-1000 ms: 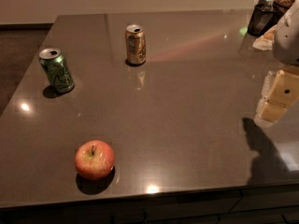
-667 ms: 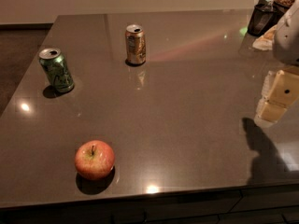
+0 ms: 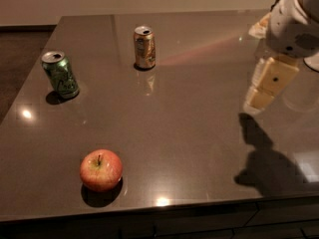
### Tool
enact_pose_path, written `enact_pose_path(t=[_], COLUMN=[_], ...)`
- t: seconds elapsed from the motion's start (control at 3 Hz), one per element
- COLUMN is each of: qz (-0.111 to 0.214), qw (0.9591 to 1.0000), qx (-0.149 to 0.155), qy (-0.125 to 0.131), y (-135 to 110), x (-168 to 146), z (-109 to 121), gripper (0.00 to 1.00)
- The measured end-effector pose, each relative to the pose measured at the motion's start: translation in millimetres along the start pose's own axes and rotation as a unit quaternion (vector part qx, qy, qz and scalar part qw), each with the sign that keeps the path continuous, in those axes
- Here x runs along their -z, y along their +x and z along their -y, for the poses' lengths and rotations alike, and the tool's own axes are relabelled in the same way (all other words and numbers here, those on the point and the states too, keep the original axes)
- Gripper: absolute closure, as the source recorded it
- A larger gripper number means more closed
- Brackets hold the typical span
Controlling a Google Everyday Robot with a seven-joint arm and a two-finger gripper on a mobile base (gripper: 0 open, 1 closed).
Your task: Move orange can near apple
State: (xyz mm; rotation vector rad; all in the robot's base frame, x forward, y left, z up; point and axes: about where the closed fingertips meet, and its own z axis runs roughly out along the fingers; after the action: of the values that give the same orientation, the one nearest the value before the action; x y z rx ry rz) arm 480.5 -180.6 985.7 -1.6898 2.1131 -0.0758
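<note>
The orange can (image 3: 144, 47) stands upright at the far middle of the dark table (image 3: 189, 133), its silver top showing. The red-and-yellow apple (image 3: 101, 170) sits near the front left edge, well apart from the can. My gripper (image 3: 260, 97) hangs above the table's right side, pointing down and to the left, far from both the can and the apple. It holds nothing that I can see. Its shadow falls on the table below it.
A green can (image 3: 60, 74) stands upright at the left, between the orange can and the apple. Some pale objects (image 3: 260, 26) lie at the far right corner, partly hidden behind my arm. The table's front edge runs just below the apple.
My gripper and arm have shifted a little to the left and up over the table's right side. The cans and the apple have not moved.
</note>
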Motion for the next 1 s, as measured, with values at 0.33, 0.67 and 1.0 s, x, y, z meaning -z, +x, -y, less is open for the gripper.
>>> enact_pose_path(t=[0.33, 0.67, 1.0], qz=[0.036, 0.066, 0.096], qw=[0.9992, 0.9969, 0.9926], qx=[-0.009, -0.031, -0.061], qy=[0.017, 0.03, 0.042], y=[-34.8, -65.5, -106.4], x=[-19.3, -42.1, -73.9], z=[37.8, 72.4, 108.8], gripper=[0.0, 0.0, 0.0])
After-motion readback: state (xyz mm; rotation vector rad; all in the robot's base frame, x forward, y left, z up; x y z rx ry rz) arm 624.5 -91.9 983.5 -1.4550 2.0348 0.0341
